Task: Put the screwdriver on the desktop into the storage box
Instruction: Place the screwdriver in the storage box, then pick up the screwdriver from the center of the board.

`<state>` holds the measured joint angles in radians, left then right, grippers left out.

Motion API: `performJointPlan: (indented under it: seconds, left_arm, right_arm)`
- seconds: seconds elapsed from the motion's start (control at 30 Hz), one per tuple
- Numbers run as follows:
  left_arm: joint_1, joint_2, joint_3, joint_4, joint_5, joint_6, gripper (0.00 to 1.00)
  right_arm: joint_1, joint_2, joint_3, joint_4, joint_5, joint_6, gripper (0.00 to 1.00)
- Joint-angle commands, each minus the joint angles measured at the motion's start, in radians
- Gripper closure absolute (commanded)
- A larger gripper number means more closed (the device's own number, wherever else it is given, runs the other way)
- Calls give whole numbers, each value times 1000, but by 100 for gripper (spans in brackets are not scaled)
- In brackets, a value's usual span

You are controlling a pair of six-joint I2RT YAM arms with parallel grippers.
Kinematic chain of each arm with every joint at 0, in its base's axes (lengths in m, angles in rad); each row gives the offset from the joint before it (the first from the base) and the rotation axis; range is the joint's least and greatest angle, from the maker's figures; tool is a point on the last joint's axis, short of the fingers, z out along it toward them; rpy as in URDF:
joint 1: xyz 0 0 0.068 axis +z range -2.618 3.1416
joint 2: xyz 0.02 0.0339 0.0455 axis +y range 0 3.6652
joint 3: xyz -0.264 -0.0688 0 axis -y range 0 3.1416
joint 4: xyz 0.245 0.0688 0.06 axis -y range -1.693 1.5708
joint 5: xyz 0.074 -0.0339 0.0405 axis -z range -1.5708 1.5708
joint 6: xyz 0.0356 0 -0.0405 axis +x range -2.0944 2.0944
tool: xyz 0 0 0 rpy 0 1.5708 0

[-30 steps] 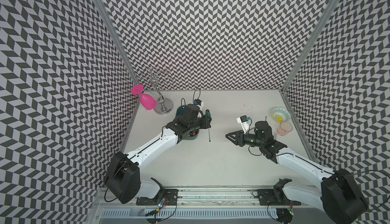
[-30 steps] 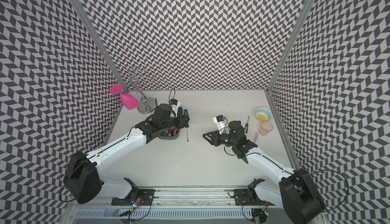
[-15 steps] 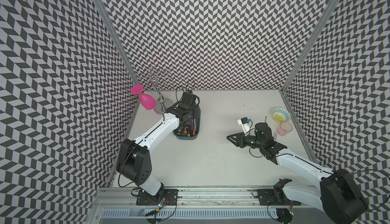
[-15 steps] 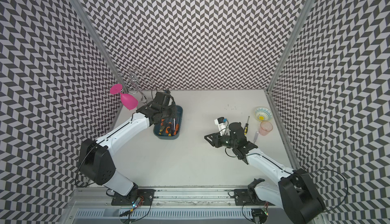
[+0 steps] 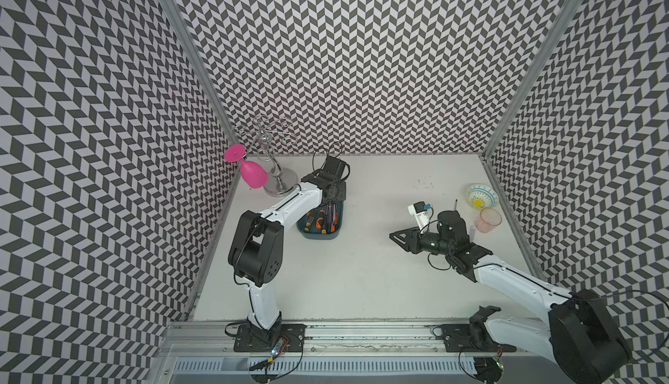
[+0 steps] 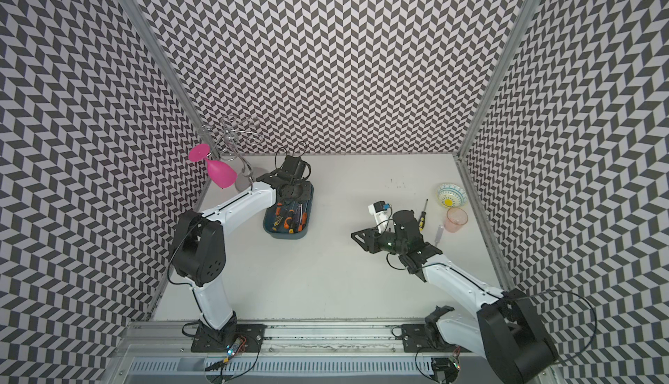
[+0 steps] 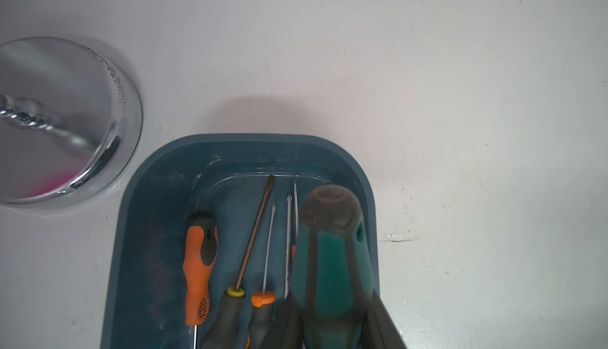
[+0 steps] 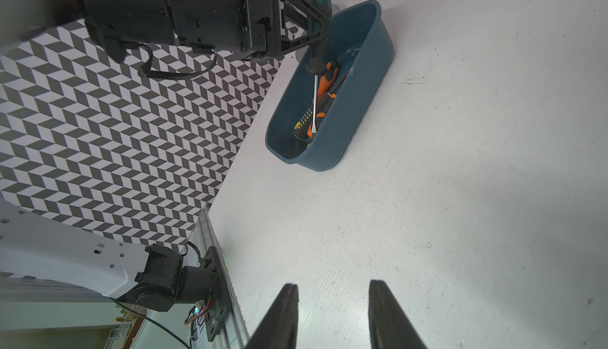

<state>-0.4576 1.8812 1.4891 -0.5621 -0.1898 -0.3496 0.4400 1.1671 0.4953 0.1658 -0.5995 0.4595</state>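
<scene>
Right wrist view: left end effector (image 8: 324,29) grips screwdriver (image 8: 315,94) above storage box (image 8: 355,100) of screwdrivers (image 8: 329,71); right end effector (image 8: 333,285) open.

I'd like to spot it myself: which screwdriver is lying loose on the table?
Find the right edge of the white table, where a patterned bowl and a pink cup stand. Beside the cup, toward the middle, lies one small screwdriver. The only one lying outside the blue box, it has a yellow-and-black handle.

The white desk (image 5: 362,273) is seen carrying a teal storage box (image 5: 318,238) toward its far left, near a chrome stand base (image 5: 280,187). Over by the right edge, a patterned bowl (image 5: 471,193), a pink cup (image 5: 488,220) and a small screwdriver (image 6: 423,215) are found close together.
</scene>
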Motion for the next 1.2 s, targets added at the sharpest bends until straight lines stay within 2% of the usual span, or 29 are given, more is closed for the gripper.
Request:
performJointPlan:
  seconds: [0.0,0.2,0.47,0.7,0.83,1.17]
  left_arm:
    - [5,35,34,-2,-10,18,100]
    - [5,91,33,-5,0,14,97]
    - [4,124,40,-6,-8,6,70]
    - [5,78,48,-18,-2,-2,51]
    - [4,22,29,-12,29,-11,49]
    - [-12,-186,-122,47,95,-39,47]
  right_arm:
    - [-7,6,-12,52,-3,-4,61]
    - [-9,22,-12,57,-3,-2,61]
    - [-13,33,-14,64,0,2,61]
    - [-18,42,-9,54,14,-2,61]
    - [-24,28,-6,39,33,-8,61]
    - [-33,22,25,-21,83,-6,61]
